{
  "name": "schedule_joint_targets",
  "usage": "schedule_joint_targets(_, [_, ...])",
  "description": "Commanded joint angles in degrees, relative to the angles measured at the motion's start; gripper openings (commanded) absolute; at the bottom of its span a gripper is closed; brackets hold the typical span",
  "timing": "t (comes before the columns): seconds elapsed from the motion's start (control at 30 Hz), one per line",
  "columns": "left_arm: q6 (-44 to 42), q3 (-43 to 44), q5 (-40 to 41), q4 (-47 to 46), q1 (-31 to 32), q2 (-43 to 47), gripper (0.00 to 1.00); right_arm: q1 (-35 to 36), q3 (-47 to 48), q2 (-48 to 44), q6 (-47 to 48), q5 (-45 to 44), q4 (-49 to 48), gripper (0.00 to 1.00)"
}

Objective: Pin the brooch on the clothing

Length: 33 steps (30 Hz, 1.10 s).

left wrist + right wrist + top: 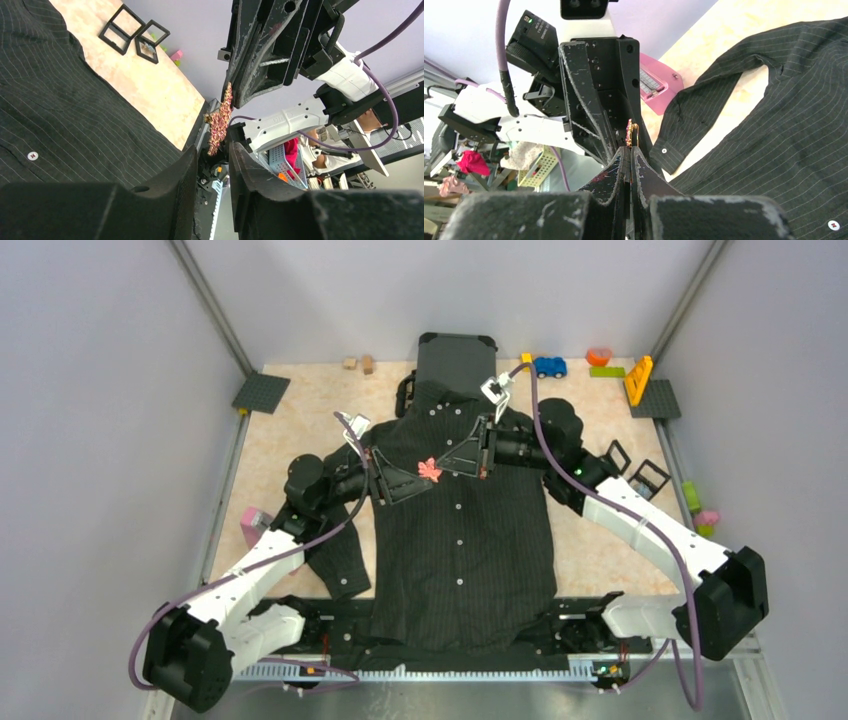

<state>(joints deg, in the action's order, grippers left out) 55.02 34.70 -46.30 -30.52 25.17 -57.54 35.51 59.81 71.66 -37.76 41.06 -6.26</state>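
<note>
A black pinstriped long-sleeved shirt with white buttons [460, 540] is laid flat on a beige speckled surface [300, 410]. Its collar is turned towards a dark grey hard suitcase [456, 355] at the top centre of the overhead frame.

A small pinkish-red leaf-shaped brooch [429, 470] is seen over the upper chest of the shirt, just left of the button line, where the two arms meet. It is pinched between the right fingers [646, 172], which are pressed together on it in the right wrist view. The left fingers [170, 180] are spread, and the lower end of the brooch is framed in the gap just beyond their tips, apparently ungripped.

In the left wrist view the brooch shows its speckled face, with its long axis near vertical and slightly tilted. The cloth lies to the left of that frame, apart from the brooch.

A gold loop of the pin is glimpsed beside the brooch in the right wrist view, but whether the pin is open cannot be told. How high the brooch is held above the cloth cannot be judged from overhead. The shirt hem shows between the arm bases at the bottom of the frame.
</note>
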Motion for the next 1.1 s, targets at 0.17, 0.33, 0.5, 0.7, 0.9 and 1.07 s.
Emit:
schedule_joint_targets(0.17, [1.46,0.88,1.79,-4.93,0.67,0.68,0.29,1.23,3.0,-1.91,0.38,1.57,-2.14,0.0])
schedule_joint_targets(0.33, [1.65,0.68,2.18,-5.47,0.85,0.59,0.12,1.32,3.17,-2.13,1.44,0.86,-0.8,0.0])
schedule_joint_targets(0.5, [-2.31,0.73,3.25,-1.53,1.01,1.29,0.0,1.32,3.21,-2.34,2.6,-2.07,1.81,0.11])
schedule_joint_targets(0.7, [-29.36,6.46,22.61,27.67,6.83,5.62,0.0,1.36,2.96,-5.63,3.41,-16.71,9.6,0.55])
schedule_joint_targets(0.9, [-40.46,8.44,49.51,36.36,17.54,4.87,0.0,3.18,2.39,-3.59,-5.49,-33.87,15.51,0.58])
schedule_joint_targets(1.07, [-45.15,10.62,65.25,37.02,27.63,0.55,0.0,7.4,3.35,0.53,-11.4,-39.65,16.56,0.52])
